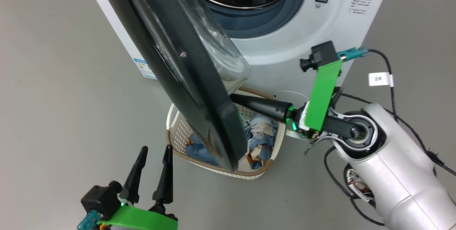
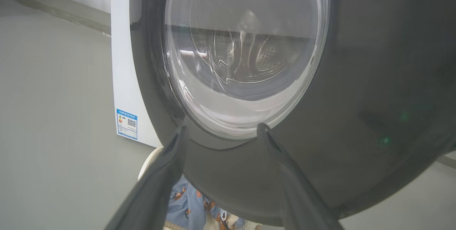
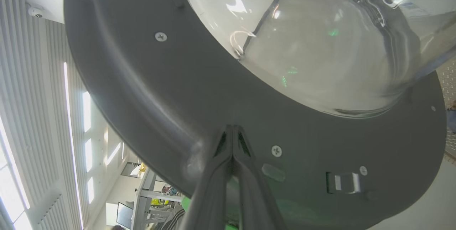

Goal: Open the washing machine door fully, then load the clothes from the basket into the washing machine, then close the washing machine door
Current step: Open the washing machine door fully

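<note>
1 washing machine (image 1: pixel 292 45), 1 door (image 1: pixel 185 80), 1 basket (image 1: pixel 178 130), 2 grippers. The door, a glossy black ring around a bulging clear window, stands swung partly open above the basket, which sits on the floor (image 1: pixel 53 116) just before the machine. Light-blue clothes (image 1: pixel 262 137) printed with orange bears lie in the basket, showing as 2 heaps either side of the door's edge. The left gripper (image 1: pixel 155 148) hangs spread and empty near the basket. The right gripper (image 3: pixel 232 127) is closed on nothing, tips at the door's grey inner face.

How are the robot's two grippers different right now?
The left gripper has its fingers spread open; the right gripper has them shut together. The left gripper is apart from the washing machine door; the right gripper's tips meet its inner side. Both have long dark fingers.
</note>
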{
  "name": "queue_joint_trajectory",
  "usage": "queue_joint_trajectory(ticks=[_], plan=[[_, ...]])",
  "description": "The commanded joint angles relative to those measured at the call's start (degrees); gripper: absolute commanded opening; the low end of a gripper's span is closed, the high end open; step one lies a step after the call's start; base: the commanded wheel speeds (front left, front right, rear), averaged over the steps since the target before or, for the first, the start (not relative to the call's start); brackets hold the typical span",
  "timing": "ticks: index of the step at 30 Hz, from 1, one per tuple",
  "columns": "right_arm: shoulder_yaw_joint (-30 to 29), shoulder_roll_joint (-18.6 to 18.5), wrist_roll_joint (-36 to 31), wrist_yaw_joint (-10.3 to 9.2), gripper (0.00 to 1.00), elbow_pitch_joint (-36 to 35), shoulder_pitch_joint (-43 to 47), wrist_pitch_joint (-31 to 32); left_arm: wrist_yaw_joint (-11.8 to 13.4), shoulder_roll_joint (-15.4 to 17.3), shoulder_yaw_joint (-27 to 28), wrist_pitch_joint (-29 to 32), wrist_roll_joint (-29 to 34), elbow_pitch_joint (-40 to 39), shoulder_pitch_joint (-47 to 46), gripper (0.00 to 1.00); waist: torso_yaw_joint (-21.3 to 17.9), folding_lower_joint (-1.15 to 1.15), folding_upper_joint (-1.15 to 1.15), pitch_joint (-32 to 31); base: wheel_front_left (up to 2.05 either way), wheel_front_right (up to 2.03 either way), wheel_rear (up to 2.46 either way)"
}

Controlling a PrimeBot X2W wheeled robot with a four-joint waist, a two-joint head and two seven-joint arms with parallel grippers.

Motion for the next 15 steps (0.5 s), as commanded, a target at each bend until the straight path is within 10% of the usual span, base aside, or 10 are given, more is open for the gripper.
queue_joint_trajectory(ticks=[1, 15], plan=[[1.0, 2.2, -0.5, 0.34, 0.0, -2.1, 1.1, 0.5, -0.2, 0.8, 1.6, -0.4, 0.7, -0.7, 0.1, 1.0, 0.2, 0.0, 0.0, 0.0, 0.0, 0.0, 0.0], [1.2, 3.9, -1.2, 0.34, 0.0, -1.7, 2.2, 0.4, -0.2, 0.8, 1.4, -0.4, 0.8, -0.5, 0.3, 1.0, 0.2, 0.0, 0.0, -0.9, 0.0, 0.0, 0.0]])
